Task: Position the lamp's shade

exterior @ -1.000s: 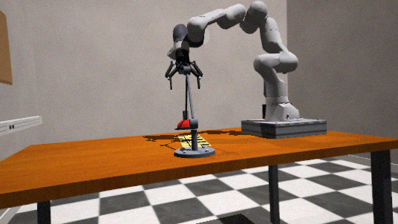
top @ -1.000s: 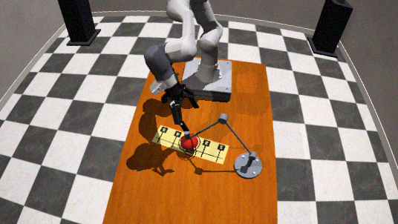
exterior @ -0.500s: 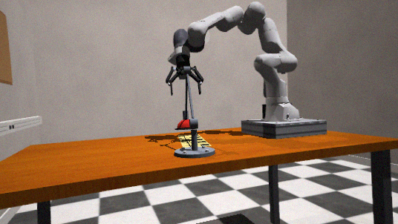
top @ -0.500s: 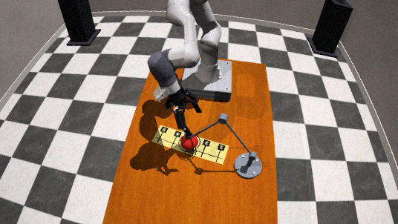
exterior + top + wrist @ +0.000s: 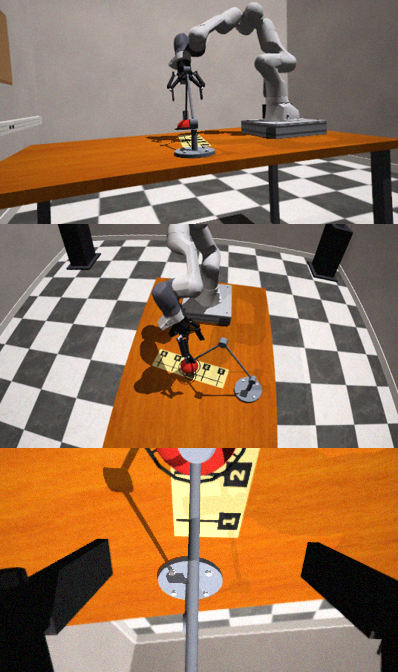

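The lamp has a grey round foot (image 5: 248, 389), two thin arms meeting at an elbow (image 5: 223, 342), and a red shade (image 5: 188, 366). The shade hangs a little above the yellow strip of numbered marks (image 5: 208, 371), just beyond mark 2 (image 5: 236, 474) as seen from the foot. It hides the mark beneath it. Mark 1 (image 5: 229, 521) lies nearer the foot (image 5: 189, 579). My gripper (image 5: 186, 97) is open and empty, well above the shade (image 5: 186, 124). A thin grey rod of the lamp (image 5: 192, 573) runs between my fingers, clear of both.
The robot's grey base plate (image 5: 209, 307) sits on the orange bench behind the strip. Two more marks (image 5: 171, 356) lie on the strip's far end, left of the shade. Two black pillars (image 5: 78, 242) stand on the floor at the back.
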`<state>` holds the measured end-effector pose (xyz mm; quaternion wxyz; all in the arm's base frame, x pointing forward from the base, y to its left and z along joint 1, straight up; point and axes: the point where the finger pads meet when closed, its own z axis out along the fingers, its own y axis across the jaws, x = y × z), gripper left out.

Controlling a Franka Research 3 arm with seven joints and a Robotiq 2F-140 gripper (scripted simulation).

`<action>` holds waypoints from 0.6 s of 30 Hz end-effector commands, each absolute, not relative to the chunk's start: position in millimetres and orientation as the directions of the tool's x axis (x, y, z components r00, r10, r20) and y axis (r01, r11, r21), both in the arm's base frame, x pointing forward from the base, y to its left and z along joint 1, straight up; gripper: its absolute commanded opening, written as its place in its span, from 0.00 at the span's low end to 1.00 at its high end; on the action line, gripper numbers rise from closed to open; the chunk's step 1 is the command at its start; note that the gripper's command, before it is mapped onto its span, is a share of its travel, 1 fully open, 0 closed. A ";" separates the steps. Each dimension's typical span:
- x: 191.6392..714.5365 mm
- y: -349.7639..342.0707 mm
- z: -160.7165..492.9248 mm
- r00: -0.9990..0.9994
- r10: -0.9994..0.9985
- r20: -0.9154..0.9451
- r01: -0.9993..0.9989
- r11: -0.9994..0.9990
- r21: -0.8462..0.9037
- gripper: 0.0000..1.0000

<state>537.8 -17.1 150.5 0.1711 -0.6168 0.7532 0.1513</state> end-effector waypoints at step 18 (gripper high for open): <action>542.2 -1.8 117.8 -0.194 -0.876 -0.442 -0.978 0.207 0.018 1.00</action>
